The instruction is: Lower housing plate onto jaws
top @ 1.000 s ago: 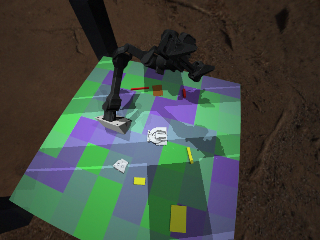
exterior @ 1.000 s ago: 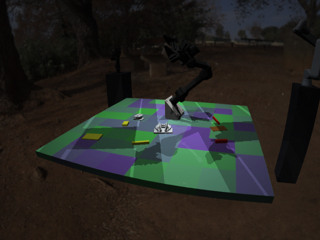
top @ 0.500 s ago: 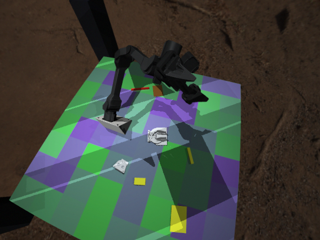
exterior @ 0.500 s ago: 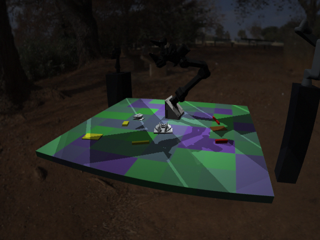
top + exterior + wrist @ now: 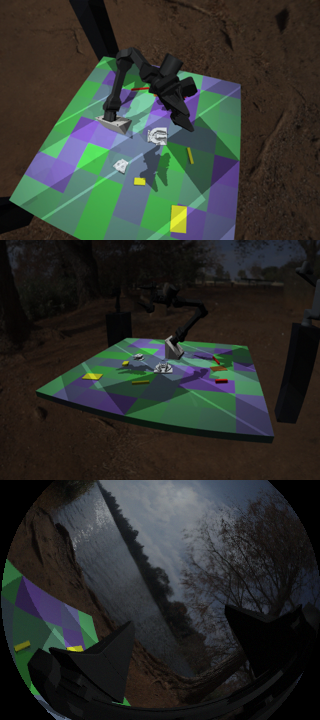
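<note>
The housing plate [image 5: 124, 164] [image 5: 138, 355] is a small white plate with two round holes. It lies apart from the jaw assembly; in the exterior view it stands slightly raised on a footed underside. The white base [image 5: 164, 143] [image 5: 163, 372] bears the two jaws [image 5: 161, 133], side by side, with a rounded part around them. My gripper [image 5: 190, 121] [image 5: 138, 294] [image 5: 180, 618] is wide open and empty, high above the table and well away from both white parts. Neither white part can be made out in the wrist view.
A yellow bar [image 5: 189, 155] [image 5: 140, 382], a small yellow block [image 5: 139, 181] [image 5: 125, 363] and a yellow plate [image 5: 178, 219] [image 5: 92, 376] lie on the table. An orange plate [image 5: 218, 368] lies between two red bars [image 5: 216, 360] [image 5: 221, 381]. Dark pillars stand beyond the table's edges.
</note>
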Controlling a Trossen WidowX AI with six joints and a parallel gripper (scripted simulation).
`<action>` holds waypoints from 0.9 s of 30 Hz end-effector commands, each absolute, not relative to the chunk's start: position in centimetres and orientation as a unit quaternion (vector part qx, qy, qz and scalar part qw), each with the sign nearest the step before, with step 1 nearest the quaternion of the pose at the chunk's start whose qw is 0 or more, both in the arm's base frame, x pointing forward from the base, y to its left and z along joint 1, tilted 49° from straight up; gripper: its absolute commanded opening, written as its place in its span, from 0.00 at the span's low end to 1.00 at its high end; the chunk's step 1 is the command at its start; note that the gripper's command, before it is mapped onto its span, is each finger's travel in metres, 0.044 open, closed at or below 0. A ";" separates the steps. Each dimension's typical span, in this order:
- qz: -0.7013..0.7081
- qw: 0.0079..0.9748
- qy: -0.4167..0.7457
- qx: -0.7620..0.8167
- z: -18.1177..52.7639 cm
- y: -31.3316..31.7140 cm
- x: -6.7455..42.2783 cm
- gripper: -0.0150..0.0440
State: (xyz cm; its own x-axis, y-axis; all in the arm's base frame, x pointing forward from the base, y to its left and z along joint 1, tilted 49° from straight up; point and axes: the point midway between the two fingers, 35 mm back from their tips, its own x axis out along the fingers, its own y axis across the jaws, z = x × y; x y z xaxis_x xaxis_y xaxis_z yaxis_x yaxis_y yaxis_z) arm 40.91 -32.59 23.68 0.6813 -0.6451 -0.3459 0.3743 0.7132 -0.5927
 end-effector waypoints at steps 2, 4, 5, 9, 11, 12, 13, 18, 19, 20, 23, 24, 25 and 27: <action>-0.254 0.871 0.324 -0.267 20.6 -33.0 40.7 1.00; -0.241 0.866 0.340 -0.275 19.6 -33.2 40.6 1.00; -0.235 0.864 0.349 -0.278 19.0 -33.3 40.5 1.00; -0.208 0.853 0.381 -0.291 16.9 -33.6 40.1 1.00; -0.193 0.847 0.396 -0.298 15.9 -33.7 39.8 1.00; -0.186 0.844 0.403 -0.300 15.3 -33.8 39.7 1.00; -0.179 0.842 0.411 -0.302 14.8 -33.8 39.5 1.00; -0.141 0.828 0.446 -0.309 12.1 -34.0 38.7 1.00; -0.133 0.825 0.452 -0.310 11.5 -34.0 38.5 1.00; -0.125 0.823 0.459 -0.311 11.0 -34.0 38.3 1.00; -0.101 0.814 0.477 -0.315 9.4 -34.1 37.7 1.00; -0.092 0.811 0.483 -0.317 8.9 -34.1 37.5 1.00; -0.083 0.808 0.489 -0.319 8.4 -34.0 37.3 1.00; -0.064 0.802 0.500 -0.322 7.4 -34.0 36.9 1.00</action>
